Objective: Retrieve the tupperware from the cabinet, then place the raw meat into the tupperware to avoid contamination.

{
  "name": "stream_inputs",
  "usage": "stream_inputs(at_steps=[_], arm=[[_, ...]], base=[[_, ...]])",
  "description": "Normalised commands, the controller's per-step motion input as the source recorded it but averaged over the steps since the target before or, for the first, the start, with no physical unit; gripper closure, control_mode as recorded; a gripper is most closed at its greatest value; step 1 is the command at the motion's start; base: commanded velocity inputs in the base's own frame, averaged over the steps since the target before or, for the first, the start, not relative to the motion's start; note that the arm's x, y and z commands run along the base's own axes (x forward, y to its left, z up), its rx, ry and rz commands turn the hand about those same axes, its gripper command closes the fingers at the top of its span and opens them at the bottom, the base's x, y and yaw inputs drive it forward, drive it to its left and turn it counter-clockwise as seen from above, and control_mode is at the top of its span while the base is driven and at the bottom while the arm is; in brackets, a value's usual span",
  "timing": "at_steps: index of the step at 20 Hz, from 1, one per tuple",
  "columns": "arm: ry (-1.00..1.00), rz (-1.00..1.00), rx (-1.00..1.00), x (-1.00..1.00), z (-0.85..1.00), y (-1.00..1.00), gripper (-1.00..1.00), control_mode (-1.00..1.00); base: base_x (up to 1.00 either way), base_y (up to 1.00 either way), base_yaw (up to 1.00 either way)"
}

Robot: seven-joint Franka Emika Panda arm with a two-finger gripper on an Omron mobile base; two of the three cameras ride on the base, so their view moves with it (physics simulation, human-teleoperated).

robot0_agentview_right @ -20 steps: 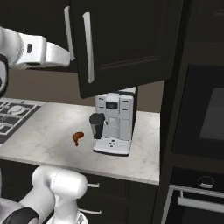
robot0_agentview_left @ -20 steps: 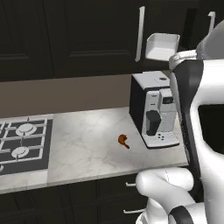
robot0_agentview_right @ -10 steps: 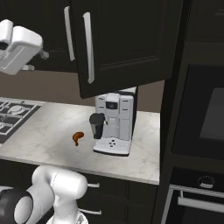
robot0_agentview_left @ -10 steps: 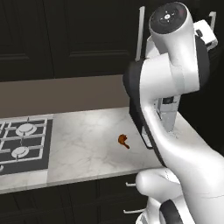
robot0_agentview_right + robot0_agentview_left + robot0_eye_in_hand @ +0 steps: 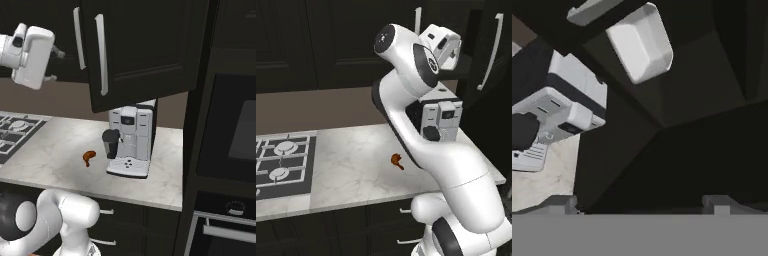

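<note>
White tupperware (image 5: pixel 640 42) sits on the dark inner shelf of the cabinet (image 5: pixel 145 50), ahead of the tool (image 5: pixel 639 202) and slightly to its left, long axis slanting away. Tool fingers stand spread wide, holding nothing. To the left on the marble table (image 5: pixel 55 150), the raw meat (image 5: pixel 88 158) lies beside the coffee machine (image 5: pixel 129 140)
</note>
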Motion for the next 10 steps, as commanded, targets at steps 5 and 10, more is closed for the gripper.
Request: stream_inputs(at_steps=[5, 10], arm=[[0.35, 0.02, -0.27, 0.34, -0.08, -0.53, -1.00, -1.00], [0.40, -0.02, -0.16, 0.08, 0.00, -0.76, -1.00, -1.00]], base=[[0.00, 0.00, 0.00], [0.00, 0.00, 0.00]])
